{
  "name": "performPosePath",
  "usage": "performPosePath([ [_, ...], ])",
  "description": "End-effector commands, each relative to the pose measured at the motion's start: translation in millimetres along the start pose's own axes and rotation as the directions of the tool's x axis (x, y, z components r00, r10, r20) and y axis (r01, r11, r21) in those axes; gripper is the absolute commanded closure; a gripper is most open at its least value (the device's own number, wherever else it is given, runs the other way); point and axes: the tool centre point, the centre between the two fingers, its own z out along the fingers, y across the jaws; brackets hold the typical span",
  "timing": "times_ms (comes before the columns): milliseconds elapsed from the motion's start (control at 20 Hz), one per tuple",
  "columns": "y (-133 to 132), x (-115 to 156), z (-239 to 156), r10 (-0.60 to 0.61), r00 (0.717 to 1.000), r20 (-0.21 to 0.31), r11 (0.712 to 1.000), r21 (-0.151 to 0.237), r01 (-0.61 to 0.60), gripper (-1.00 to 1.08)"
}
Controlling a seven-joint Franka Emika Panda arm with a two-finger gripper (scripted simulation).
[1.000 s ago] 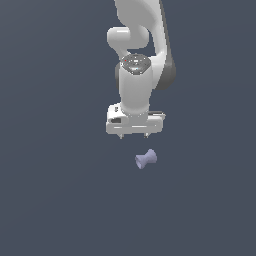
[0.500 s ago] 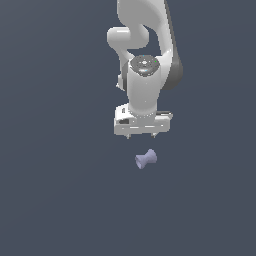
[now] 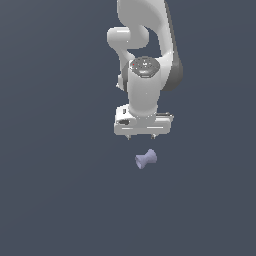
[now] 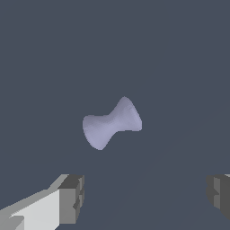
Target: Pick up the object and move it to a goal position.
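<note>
The object point(image 3: 146, 159) is a small pale lavender-blue spool with flared ends and a narrow waist, lying on its side on the dark surface. My white gripper point(image 3: 141, 136) hangs just behind and above it in the exterior view, apart from it. Seen from the wrist, the object point(image 4: 112, 123) lies ahead of the open gripper point(image 4: 146, 193). One grey fingertip point(image 4: 72, 198) and the other show wide apart, with nothing between them.
A plain dark grey-blue surface point(image 3: 60, 190) spreads all around. The white arm point(image 3: 145, 45) rises above the gripper.
The gripper has come lower and slightly toward the exterior view's right, closer to the object. The object has not moved.
</note>
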Motion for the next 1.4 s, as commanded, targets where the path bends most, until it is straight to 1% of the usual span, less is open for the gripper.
performPosePath([
  [0,-1,1,2,0.029,1.000,0.001,1.000,0.000,-0.029,-0.92],
  [350,-4,5,10,0.155,0.988,0.003,0.988,-0.003,-0.155,-0.92],
  [500,-5,8,15,0.227,0.974,0.003,0.974,-0.005,-0.227,-0.92],
  [650,-7,10,20,0.301,0.954,0.003,0.954,-0.008,-0.301,-0.92],
  [800,-9,12,25,0.374,0.928,0.003,0.928,-0.011,-0.374,-0.92],
  [1000,-12,16,32,0.466,0.885,0.001,0.885,-0.015,-0.466,-0.92],
  [1150,-13,18,37,0.533,0.846,-0.001,0.846,-0.018,-0.532,-0.92],
  [1350,-16,21,44,0.616,0.788,-0.006,0.788,-0.022,-0.616,-0.92],
])
